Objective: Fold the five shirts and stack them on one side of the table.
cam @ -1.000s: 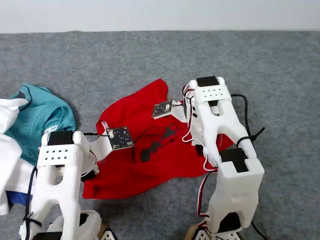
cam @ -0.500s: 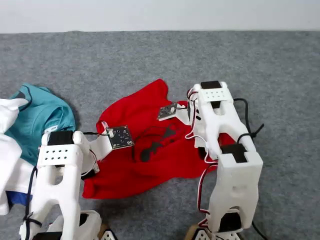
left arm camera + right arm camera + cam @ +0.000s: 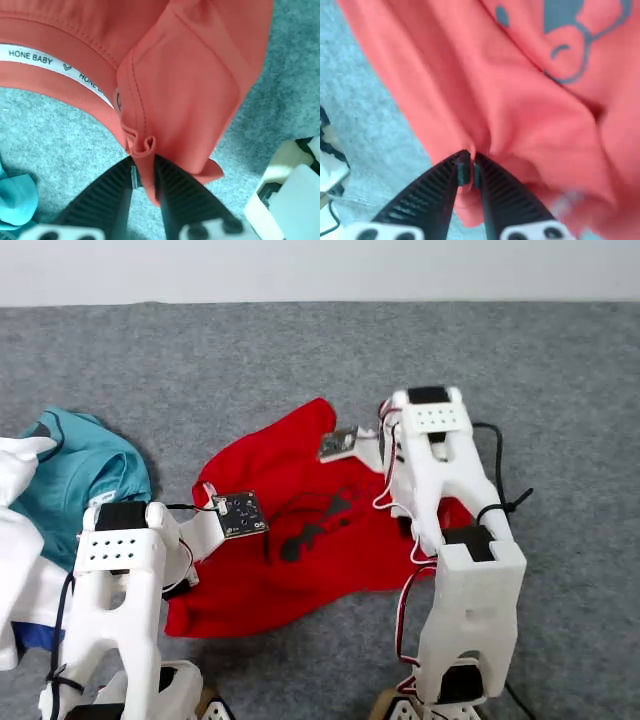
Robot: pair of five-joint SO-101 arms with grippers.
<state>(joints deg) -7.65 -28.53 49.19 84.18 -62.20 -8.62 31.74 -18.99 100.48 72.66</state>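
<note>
We fear a slip: the left jaws and the right jaws are each clenched on only a thin fold of the red shirt (image 3: 262, 472), so a strong pull could free it or bunch the cloth. The shirt lies crumpled on the grey surface (image 3: 200, 360), spread between the two pairs of jaws, with its dark print facing up. A teal shirt (image 3: 90, 470) lies to the outer side of the left jaws.

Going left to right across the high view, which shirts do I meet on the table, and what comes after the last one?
white shirt → teal shirt → red shirt → bare grey table
</note>
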